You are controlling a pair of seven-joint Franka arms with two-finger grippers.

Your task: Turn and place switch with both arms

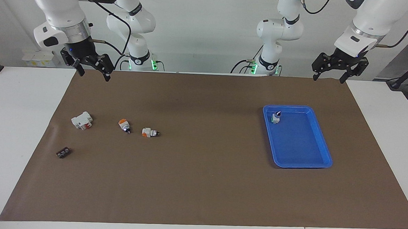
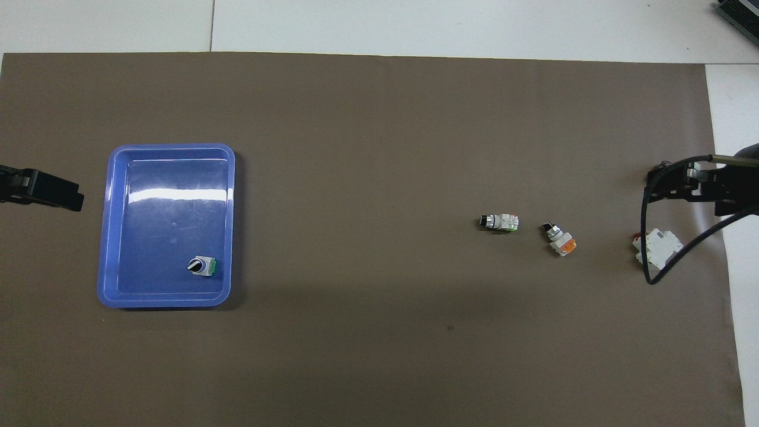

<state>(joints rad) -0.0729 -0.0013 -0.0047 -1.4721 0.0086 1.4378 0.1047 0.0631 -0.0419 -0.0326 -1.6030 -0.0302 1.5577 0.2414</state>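
The switch (image 1: 276,117), white-bodied with a green end and a black-and-silver knob on top, stands upright in the blue tray (image 1: 301,166). It is in the tray corner nearest the robots and the table's middle. It also shows in the overhead view (image 2: 201,265), inside the tray (image 2: 107,237). My left gripper (image 1: 329,78) (image 2: 59,198) is open and empty, raised over the brown mat beside the tray. My right gripper (image 1: 92,74) is open and empty, raised over the mat at the right arm's end (image 2: 682,184).
Two orange-ended switches (image 1: 124,125) (image 1: 150,132) lie on the mat toward the right arm's end, with a white-and-red block (image 1: 82,120) beside them. A small black part (image 1: 63,152) lies farther from the robots than the block. A black cable loops over the block in the overhead view (image 2: 655,248).
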